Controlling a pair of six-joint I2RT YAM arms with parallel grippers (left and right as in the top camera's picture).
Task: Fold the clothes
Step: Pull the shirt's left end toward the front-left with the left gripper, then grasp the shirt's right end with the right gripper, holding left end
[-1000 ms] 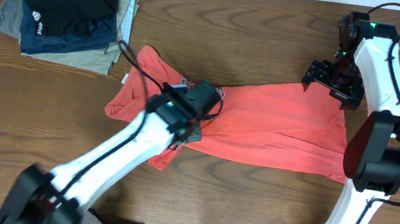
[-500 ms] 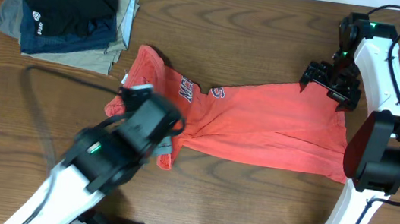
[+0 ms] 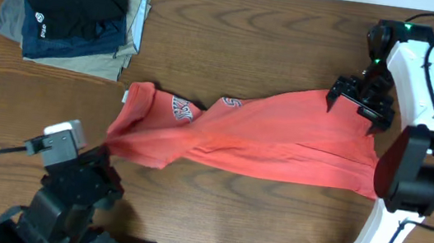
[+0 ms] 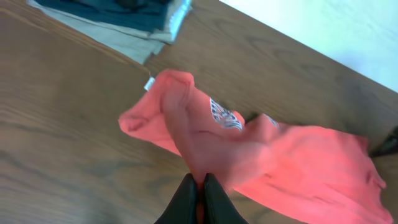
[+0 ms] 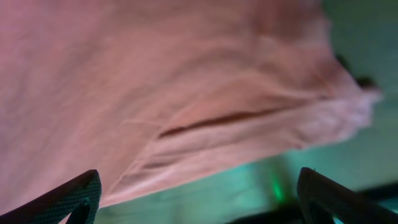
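Pinching the T-shirt [image 4: 292, 155] at its near-left fold, left gripper [image 4: 199, 194] is clamping tight; right gripper [image 3: 358, 100] is hovering wide open, empty. Thin pinch risking slip, cloth bunching.

Seen from above, the light falls bright and even on the wooden surface [image 3: 213, 221]. There is a faint sheen on the grain towards the far edge. Only thin, soft shadows lie under the shirt [image 3: 281, 138] and beside the folded stack [image 3: 72, 17] at the far left corner. That view is sharp and its colours look true.

My left wrist view is soft all over, the grain smeared and the lettering unreadable. The background [image 4: 323, 31] beyond the far edge is washed out to pale blue-white. My left claw [image 4: 198, 198] is a dark, dim shape at the bottom.

My right wrist view is badly out of focus. The cloth fills it, faded to dusty pink. A green cast spreads along the right side and below, and my right claw [image 5: 202, 196] shows only as black silhouettes low down.
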